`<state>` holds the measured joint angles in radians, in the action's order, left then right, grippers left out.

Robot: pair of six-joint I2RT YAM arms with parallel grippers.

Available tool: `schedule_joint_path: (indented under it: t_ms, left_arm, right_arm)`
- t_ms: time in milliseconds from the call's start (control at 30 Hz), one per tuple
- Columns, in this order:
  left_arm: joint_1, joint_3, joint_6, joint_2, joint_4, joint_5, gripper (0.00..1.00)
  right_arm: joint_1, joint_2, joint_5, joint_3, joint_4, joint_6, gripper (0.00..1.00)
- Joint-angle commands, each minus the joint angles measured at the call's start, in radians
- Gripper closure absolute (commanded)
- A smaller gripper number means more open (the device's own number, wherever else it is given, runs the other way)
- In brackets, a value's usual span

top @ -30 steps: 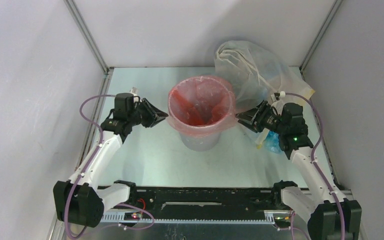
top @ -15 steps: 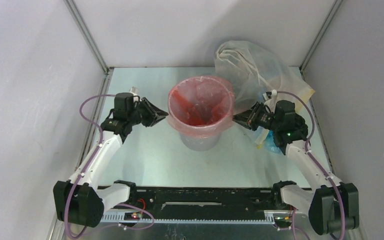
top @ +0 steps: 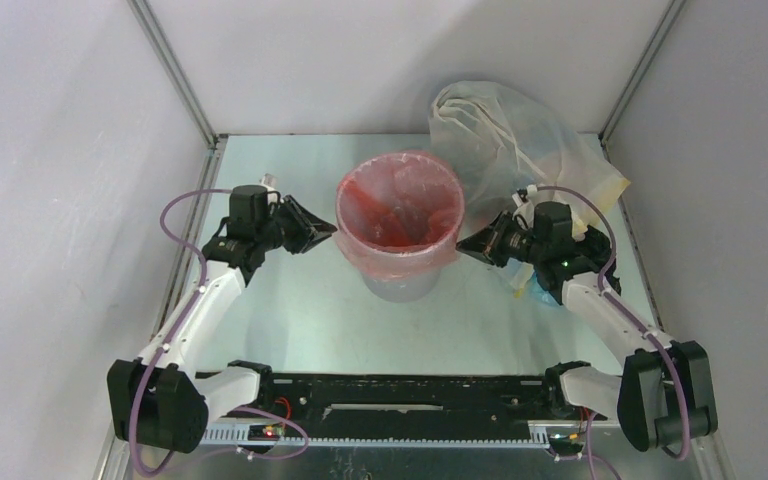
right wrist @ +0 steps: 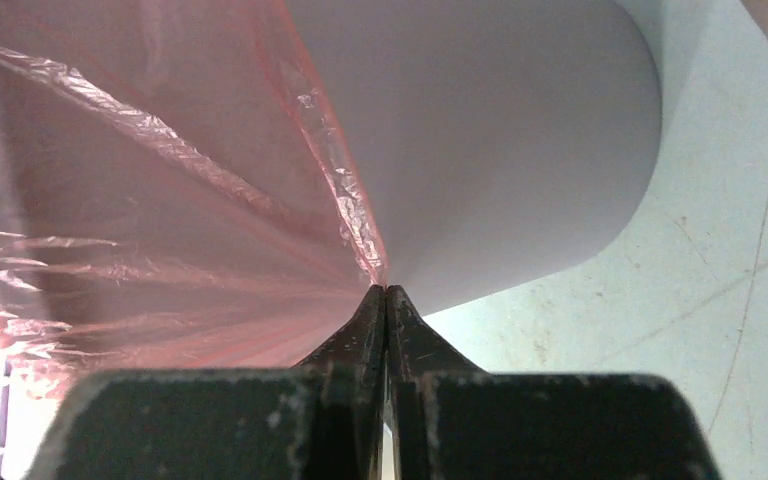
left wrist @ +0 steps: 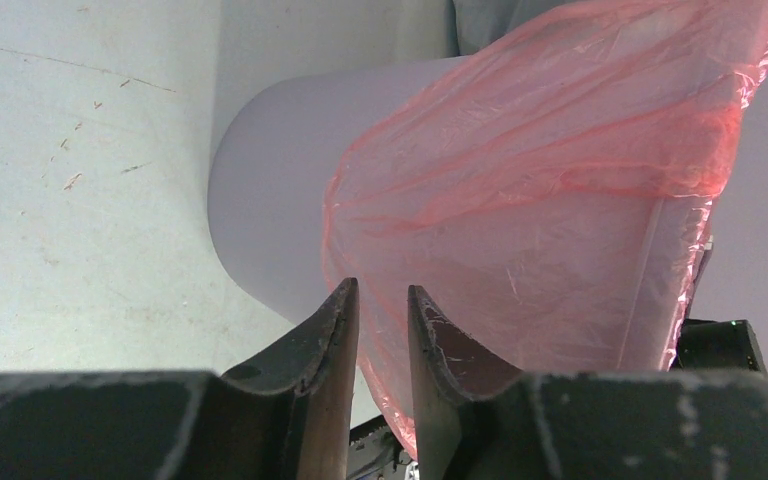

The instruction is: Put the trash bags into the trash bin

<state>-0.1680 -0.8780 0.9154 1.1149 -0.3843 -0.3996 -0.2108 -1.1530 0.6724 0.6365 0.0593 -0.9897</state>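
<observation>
The trash bin point(top: 400, 285) stands upright mid-table. The red-pink trash bag point(top: 400, 200) lines it, its hem folded out over the rim and down the outside. My right gripper point(top: 462, 250) is at the bin's right side, shut on the bag's hem; in the right wrist view its jaws point(right wrist: 386, 290) pinch a pleat of the bag point(right wrist: 140, 200) against the bin wall point(right wrist: 520, 150). My left gripper point(top: 328, 232) is at the bin's left side. In the left wrist view it point(left wrist: 380, 292) stands narrowly open, with the bag's hem point(left wrist: 560, 200) and bin wall point(left wrist: 280, 200) just beyond the fingertips.
A large clear stuffed bag with white drawstrings point(top: 505, 135) lies at the back right, close behind my right arm. A small blue item point(top: 545, 290) lies under the right wrist. Grey walls enclose the table on three sides.
My right gripper has moved down and slightly left, closer to the bin wall, and closed on the bag's hem. The left arm has not moved.
</observation>
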Motion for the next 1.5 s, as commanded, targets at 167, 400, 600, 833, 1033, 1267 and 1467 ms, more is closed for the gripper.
schedule_joint_path:
  t_ms: [167,400,600,833,1033,1267,1467]
  left_arm:
    - [-0.004,-0.019,-0.047,0.002,-0.025,-0.002,0.7]
    - [-0.005,-0.046,-0.095,-0.024,-0.067,0.048,0.69]
    - [-0.004,-0.041,-0.117,-0.073,-0.076,0.1,0.69]
    - [-0.005,-0.024,-0.166,-0.181,-0.088,0.195,0.66]
    - [-0.011,0.048,-0.247,-0.306,-0.054,0.386,0.41]
    - [-0.034,0.285,-0.485,-0.528,0.185,0.759,0.0]
    - [-0.034,0.409,-0.757,-0.582,0.292,0.814,0.0]
  right_arm:
    - [0.0,0.012,-0.058,0.007,-0.012,0.077,0.69]
    - [0.017,0.125,-0.134,0.04,-0.17,0.206,0.53]
    - [0.015,0.224,-0.215,0.063,-0.265,0.327,0.44]
    - [-0.018,0.336,-0.415,0.068,-0.321,0.441,0.39]
    - [-0.127,0.446,-0.734,-0.004,-0.193,0.707,0.22]
    - [-0.198,0.54,-0.905,-0.196,0.005,0.988,0.02]
    - [-0.107,0.614,-0.92,-0.378,0.105,0.924,0.02]
